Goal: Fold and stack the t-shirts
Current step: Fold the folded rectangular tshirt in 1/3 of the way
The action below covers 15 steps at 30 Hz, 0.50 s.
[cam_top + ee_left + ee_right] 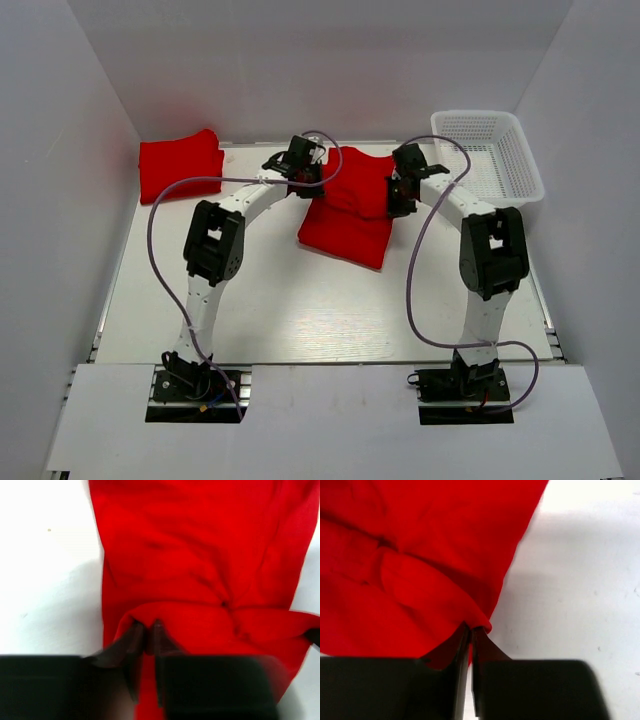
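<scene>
Counter (280, 310): the middle shirt (345, 232) sits just past centre, a touch toward 1 o'clock. Its near hem lies flat on the counter at the 6 o'clock end, skewed a little so the 5 o'clock corner is lowest. Long axis runs roughly 6 to 12.

The middle of that shirt is bunched up and raised between the two hands.
- Left hand (303, 178) is on its 9 o'clock side. In the wrist view the fingers are pinched together with a fold of red cloth clamped between the tips.
- Right hand (401, 192) is on its 3 o'clock side, in the same state: fingers closed narrow on a cloth edge, white counter showing beside it.
- The right hand sits slightly nearer than the left, so the held edge is not quite square to the 9–3 line.

Key relation: both grips are partway along the shirt and the free hem lies toward 6 o'clock from both hands. My read is that the fold has to travel 6 to 12, both hands together, evening out that skew on the way.

Further back, a folded shirt (180, 165) lies at 10 o'clock against the back wall, well apart from the middle one and closer to the left arm. That is probably the stack spot. Basket (490, 155) is at 2 o'clock, and I see no cloth in it.
</scene>
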Motion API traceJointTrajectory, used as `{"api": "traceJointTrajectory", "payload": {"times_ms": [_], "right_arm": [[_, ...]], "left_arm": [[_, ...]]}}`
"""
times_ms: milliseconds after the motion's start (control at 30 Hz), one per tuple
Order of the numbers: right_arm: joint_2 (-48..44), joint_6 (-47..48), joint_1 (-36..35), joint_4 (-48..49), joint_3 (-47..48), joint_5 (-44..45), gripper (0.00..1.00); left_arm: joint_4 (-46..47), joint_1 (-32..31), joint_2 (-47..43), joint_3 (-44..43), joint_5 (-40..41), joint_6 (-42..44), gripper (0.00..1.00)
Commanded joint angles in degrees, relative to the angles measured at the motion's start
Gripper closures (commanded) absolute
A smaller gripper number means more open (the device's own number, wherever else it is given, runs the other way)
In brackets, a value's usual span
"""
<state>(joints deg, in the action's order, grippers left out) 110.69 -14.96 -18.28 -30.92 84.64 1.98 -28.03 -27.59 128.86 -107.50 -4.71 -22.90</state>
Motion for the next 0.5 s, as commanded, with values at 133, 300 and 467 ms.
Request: {"api": "traceJointTrajectory", "payload": {"times_ms": [133, 300, 467], "right_arm": [[9.4, -9.7, 4.7, 0.1, 19.6, -3.4, 0.43], [6.7, -8.1, 5.4, 1.8, 20.0, -7.1, 0.10], [-0.2, -3.6, 5.1, 2.6, 10.9, -7.6, 0.10]], "left_arm": [[-3.0, 4.6, 8.3, -21.5, 1.5, -3.7, 0.00], [2.0, 5.8, 4.3, -19.0, -1.1, -2.9, 0.00], [2.7, 6.3, -4.4, -8.7, -2.4, 2.0, 0.00]]}}
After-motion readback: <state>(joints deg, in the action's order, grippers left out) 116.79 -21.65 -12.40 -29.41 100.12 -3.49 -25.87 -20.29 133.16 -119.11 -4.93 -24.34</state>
